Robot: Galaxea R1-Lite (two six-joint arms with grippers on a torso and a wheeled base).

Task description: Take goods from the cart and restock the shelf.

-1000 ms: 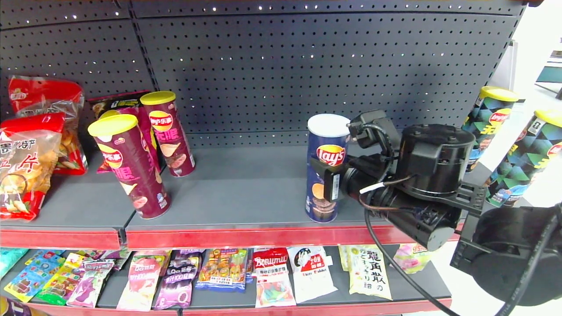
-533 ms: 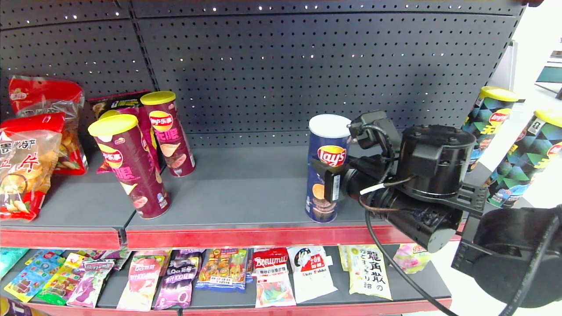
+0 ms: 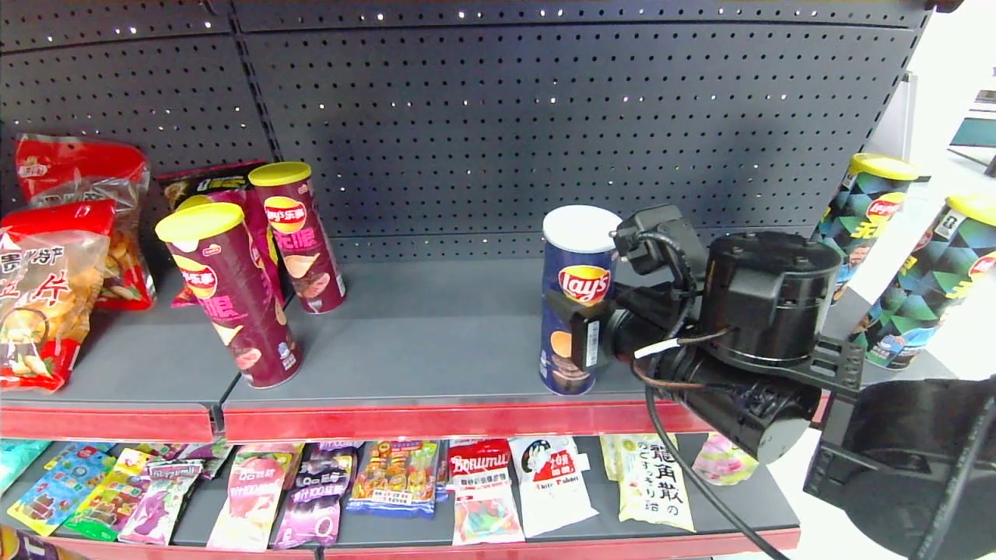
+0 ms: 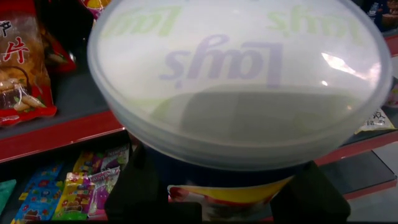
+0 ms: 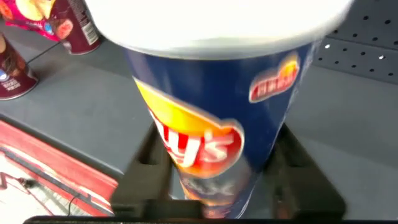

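Risk: blue cylindrical chip can (image 3: pixel 576 299), between right pincer's opening fingers near red shelf lip (image 3: pixel 436 420), could be toppled off by a skewed release. Meanwhile, left pincer (image 4: pixel 227 196) is clamped on clear-lidded can (image 4: pixel 239 81).

Right arm (image 3: pixel 747 311) stretched forward level, right pincer (image 3: pixel 580 342) seemingly opening, left pincer (image 4: pixel 227 199) gripping

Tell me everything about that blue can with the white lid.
The blue can is a tall tube, seemingly cardboard, with a white plastic lid, a red-and-yellow logo and chip pictures. It stands upright near the red front edge of the grey shelf, flanked at mid-height by the opening dark fingers of the right gripper.
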